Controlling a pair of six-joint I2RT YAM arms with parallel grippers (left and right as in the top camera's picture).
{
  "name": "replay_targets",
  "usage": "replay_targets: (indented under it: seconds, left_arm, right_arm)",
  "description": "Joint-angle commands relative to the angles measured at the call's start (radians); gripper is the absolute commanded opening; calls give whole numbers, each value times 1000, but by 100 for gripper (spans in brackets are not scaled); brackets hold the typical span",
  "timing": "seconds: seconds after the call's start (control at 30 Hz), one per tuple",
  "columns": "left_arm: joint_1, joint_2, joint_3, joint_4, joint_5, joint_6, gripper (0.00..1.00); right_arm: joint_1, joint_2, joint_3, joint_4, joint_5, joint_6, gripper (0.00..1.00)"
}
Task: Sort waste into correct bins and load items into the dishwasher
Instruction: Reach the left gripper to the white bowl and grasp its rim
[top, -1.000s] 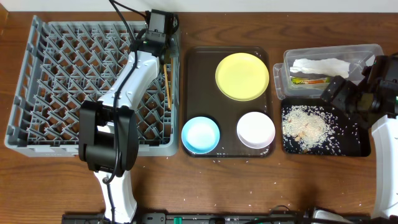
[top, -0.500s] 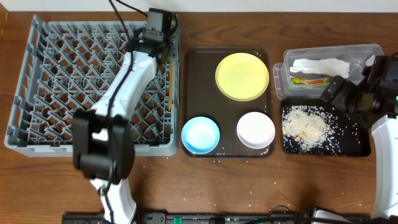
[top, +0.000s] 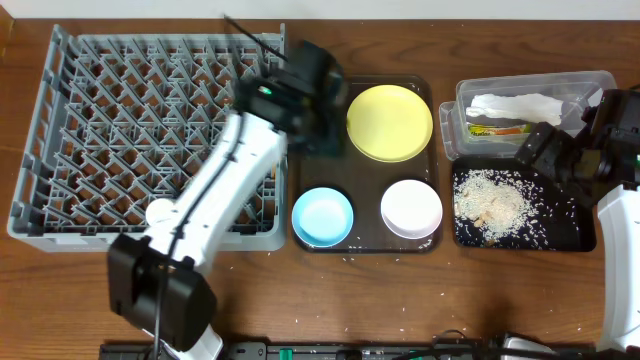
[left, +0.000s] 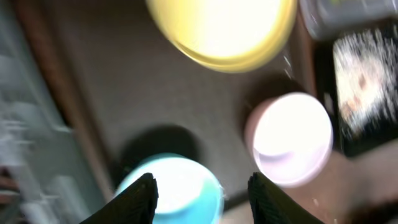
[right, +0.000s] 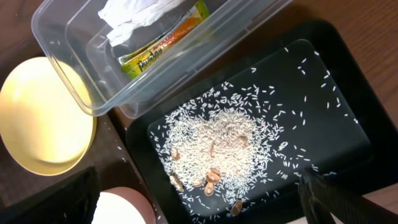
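Dishwasher rack (top: 100, 120) now behind it, the left gripper (left: 202, 186) has swung over the serving tray's (top: 365, 185) far-left corner, fingers spread and empty, so dishes look next.

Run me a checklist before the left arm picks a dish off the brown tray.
1. Left gripper open, nothing held: ok.
2. Yellow plate, light blue bowl and white bowl uncovered on brown tray: ok.
3. Left wrist view sharp: not ok, blurred.
4. Right gripper open, over black tray, apart from dishes: ok.
5. Which dish the left gripper is aimed at: cannot tell.
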Motion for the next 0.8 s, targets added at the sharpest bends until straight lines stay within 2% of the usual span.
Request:
replay_targets:
  seconds: [0.0, 0.17, 0.4, 0.6, 0.77]
  left_arm:
    - [-68, 13, -47, 19, 32, -52, 52]
    - [-148, 13, -145, 121, -60, -140, 61]
    - [-222, 20, -361, 520, -72, -164, 67]
    - [-229, 111, -388, 611, -79, -183, 65]
    - [-230, 203, -388, 614, -50, -183, 53]
  right_arm:
    - [-10, -6, 9, 0, -4, 12, 99]
    - [-10, -6, 9, 0, -4, 12, 99]
    - [-10, -6, 9, 0, -4, 12, 99]
    - [-10, -6, 9, 0, -4, 12, 99]
    - [-10, -6, 9, 0, -4, 12, 99]
